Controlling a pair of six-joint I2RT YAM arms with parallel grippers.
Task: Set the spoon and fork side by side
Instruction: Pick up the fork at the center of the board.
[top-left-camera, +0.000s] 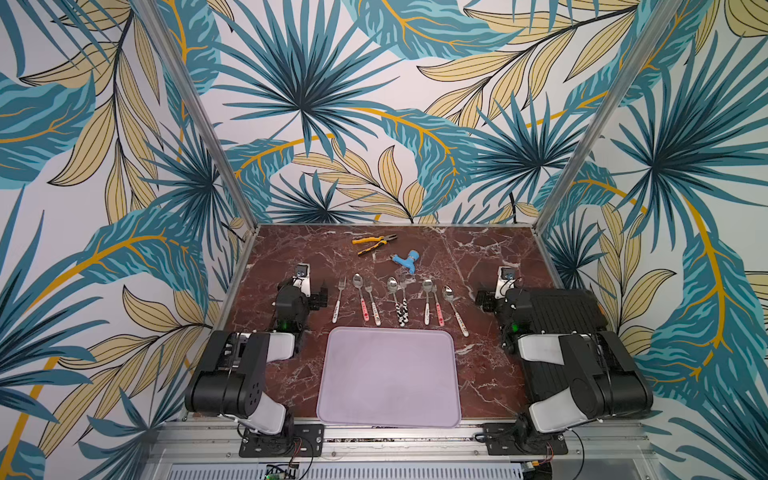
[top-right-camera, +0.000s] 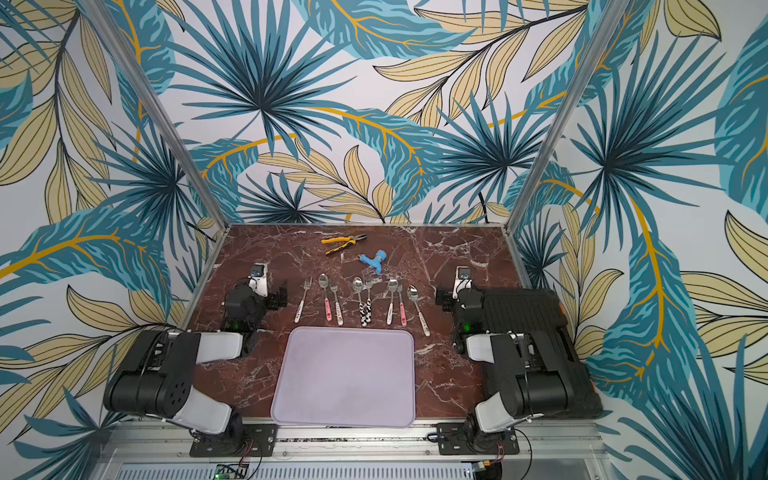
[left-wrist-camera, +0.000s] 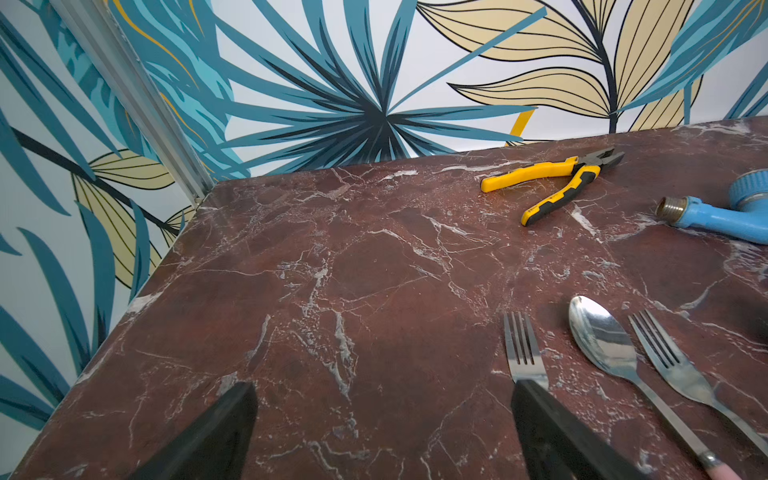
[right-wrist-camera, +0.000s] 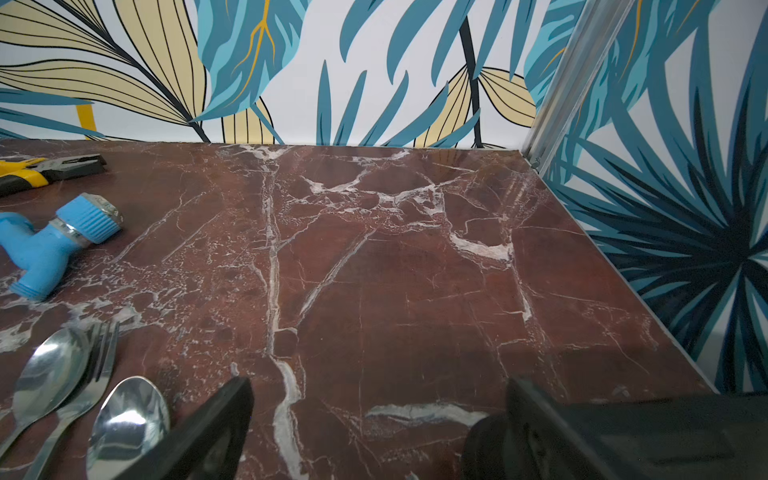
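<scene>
A row of cutlery lies on the marble table behind the tray in both top views. A lone fork (top-left-camera: 338, 300) (top-right-camera: 304, 301) with a white handle is at the row's left end. A lone spoon (top-left-camera: 454, 308) (top-right-camera: 417, 305) is at its right end. Between them lie three spoon-and-fork pairs, each side by side. My left gripper (top-left-camera: 321, 296) (left-wrist-camera: 382, 399) rests open just left of the lone fork (left-wrist-camera: 524, 351); nothing is between its fingers. My right gripper (top-left-camera: 482, 299) (right-wrist-camera: 378, 395) rests open just right of the lone spoon (right-wrist-camera: 129, 415), also holding nothing.
A lilac tray (top-left-camera: 388, 374) lies at the front centre. Yellow pliers (top-left-camera: 374, 243) and a blue hose nozzle (top-left-camera: 405, 261) lie at the back. A black ribbed case (top-left-camera: 561, 309) sits under the right arm. Aluminium posts stand at the table's back corners.
</scene>
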